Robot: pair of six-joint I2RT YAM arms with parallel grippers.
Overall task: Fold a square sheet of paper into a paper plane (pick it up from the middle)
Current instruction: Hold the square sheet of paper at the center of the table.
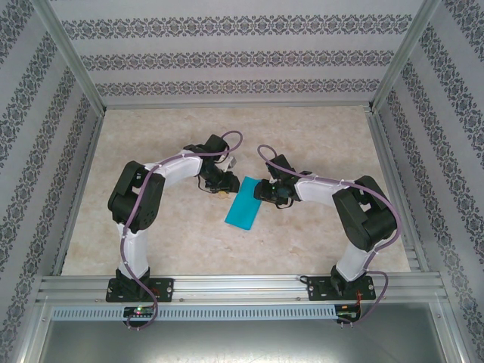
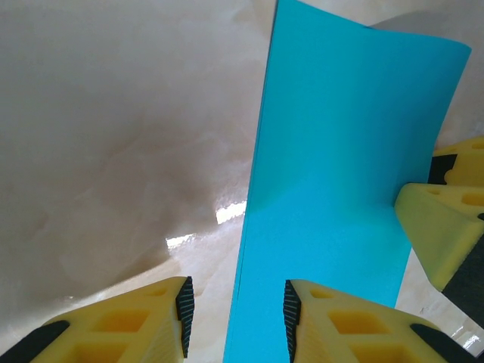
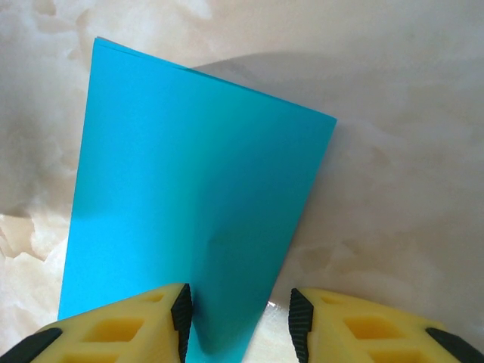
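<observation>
Sheet: teal sheet (image 1: 243, 203), rectangular, on counter (image 1: 159, 234).
L fingers (image 2: 355, 325): apart, straddling sheet's long edge, not clamped.
R fingers (image 3: 121, 333): apart, sheet's long edge betw. them, one finger over sheet, not clamped.

White-and-black arms (image 1: 136, 243), purple cables (image 1: 123, 227), yellow jaws, black pads (image 2: 184, 314)
</observation>
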